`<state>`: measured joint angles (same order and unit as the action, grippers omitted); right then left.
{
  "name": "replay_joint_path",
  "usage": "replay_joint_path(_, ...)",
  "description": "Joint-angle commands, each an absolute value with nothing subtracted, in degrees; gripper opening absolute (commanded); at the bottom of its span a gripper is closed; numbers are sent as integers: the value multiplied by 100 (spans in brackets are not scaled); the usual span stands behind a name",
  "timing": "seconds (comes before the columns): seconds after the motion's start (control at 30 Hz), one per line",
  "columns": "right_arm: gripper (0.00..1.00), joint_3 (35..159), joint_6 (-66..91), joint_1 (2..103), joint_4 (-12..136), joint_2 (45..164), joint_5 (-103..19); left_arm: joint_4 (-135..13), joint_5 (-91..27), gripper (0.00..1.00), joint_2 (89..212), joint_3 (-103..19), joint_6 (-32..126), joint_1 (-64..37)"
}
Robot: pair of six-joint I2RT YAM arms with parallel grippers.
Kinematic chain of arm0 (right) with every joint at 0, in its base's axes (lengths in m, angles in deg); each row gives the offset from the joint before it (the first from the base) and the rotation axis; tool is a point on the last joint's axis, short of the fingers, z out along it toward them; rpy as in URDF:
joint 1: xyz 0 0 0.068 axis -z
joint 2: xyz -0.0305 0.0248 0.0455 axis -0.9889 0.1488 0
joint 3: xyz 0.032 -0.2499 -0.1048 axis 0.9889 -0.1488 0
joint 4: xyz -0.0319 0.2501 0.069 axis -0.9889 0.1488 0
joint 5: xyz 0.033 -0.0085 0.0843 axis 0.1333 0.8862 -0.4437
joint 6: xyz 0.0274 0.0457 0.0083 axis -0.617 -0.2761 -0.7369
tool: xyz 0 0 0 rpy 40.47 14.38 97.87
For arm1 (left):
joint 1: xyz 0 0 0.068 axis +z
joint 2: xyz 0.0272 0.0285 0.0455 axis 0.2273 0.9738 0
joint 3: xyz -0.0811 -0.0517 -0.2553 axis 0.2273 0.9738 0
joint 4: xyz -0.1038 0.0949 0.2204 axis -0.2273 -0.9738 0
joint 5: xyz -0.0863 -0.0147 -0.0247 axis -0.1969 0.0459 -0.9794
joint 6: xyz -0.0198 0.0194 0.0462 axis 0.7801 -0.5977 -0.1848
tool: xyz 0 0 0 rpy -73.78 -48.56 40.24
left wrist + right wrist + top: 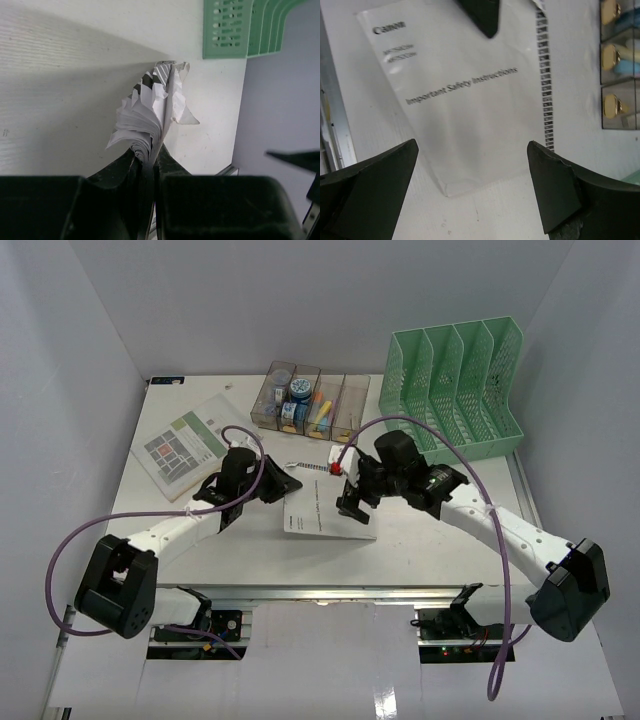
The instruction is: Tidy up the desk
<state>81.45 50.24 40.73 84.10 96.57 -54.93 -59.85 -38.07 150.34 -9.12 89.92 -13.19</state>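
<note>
right wrist shows the desk [580, 75] under the spread right gripper [472, 145].

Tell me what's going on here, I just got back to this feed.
Both arms are at the white Canon booklet over the middle of the desk. The left gripper is shut on an edge of its pages, which fan out. The right gripper hovers open over the cover, holding nothing. The green file rack stands beyond.

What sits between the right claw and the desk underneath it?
A white Canon booklet, "Important Safety Instructions", is held up off the desk by the left gripper, below the open right gripper; the right wrist view shows it.
</note>
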Motion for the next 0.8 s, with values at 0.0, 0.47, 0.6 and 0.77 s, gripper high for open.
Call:
replay_joint_path(0.0,95,8169,5061,3105,8431,9689,-4283,-6756,-3167,0,15083,-1353,9821,-1314)
replay_joint_path(0.47,92,7706,4824,1378,6425,10430,-1220,-7350,-3261,0,15171,-2147,10324,-1314)
replay_joint_path(0.6,90,7590,4930,1270,6222,10624,-1039,-7393,-3259,0,15092,-2168,10336,-1314)
replay_joint_path(0.77,92,7568,5046,1250,5786,11091,-484,-7407,-3345,0,14963,-2170,10399,-1314)
